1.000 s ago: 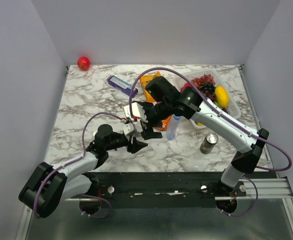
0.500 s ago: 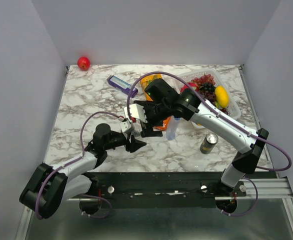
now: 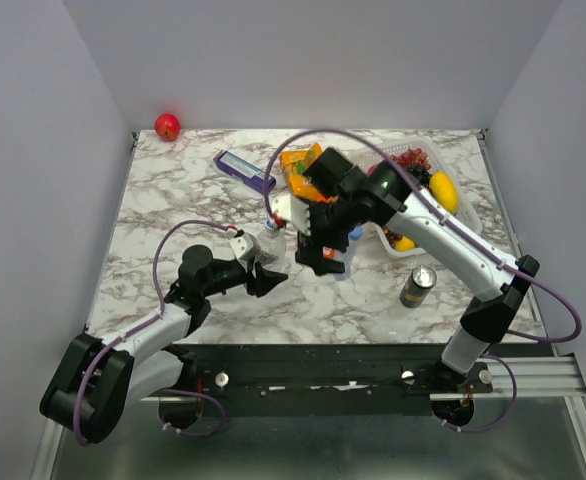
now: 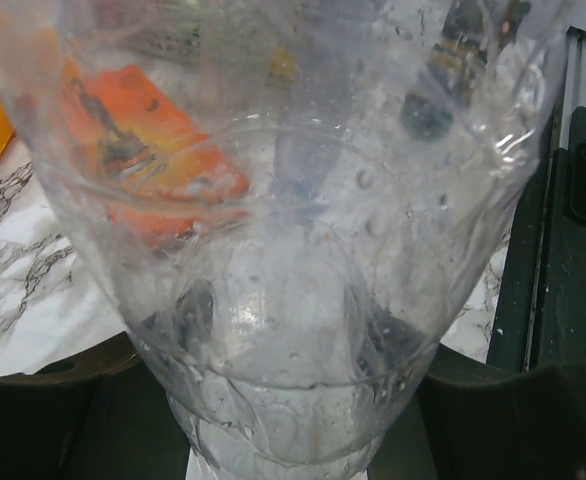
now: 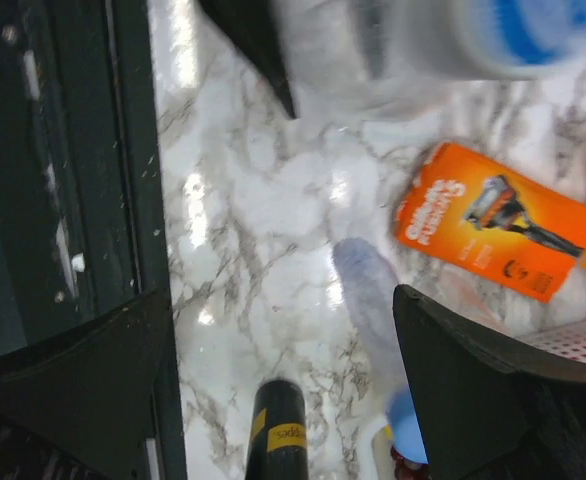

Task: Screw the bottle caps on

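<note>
Bottles first: one clear bottle (image 4: pixel 293 300) sits clamped in the left end effector (image 3: pixel 261 268), left of centre, with a blurred blue cap (image 5: pixel 518 25) at its top. The right end effector (image 3: pixel 316 255) hovers close by, jaws spread wide (holding nothing). A second capped bottle (image 3: pixel 345 258) stands just right of it on the marble counter (image 3: pixel 173 210).

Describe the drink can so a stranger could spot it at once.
Start at the marble table, right half, where a see-through fruit tray sits at the back. In front of that tray, toward the near edge, the drink can stands upright and alone. It is the only dark metal cylinder with a shiny top; the bottle nearby is clear.
</note>
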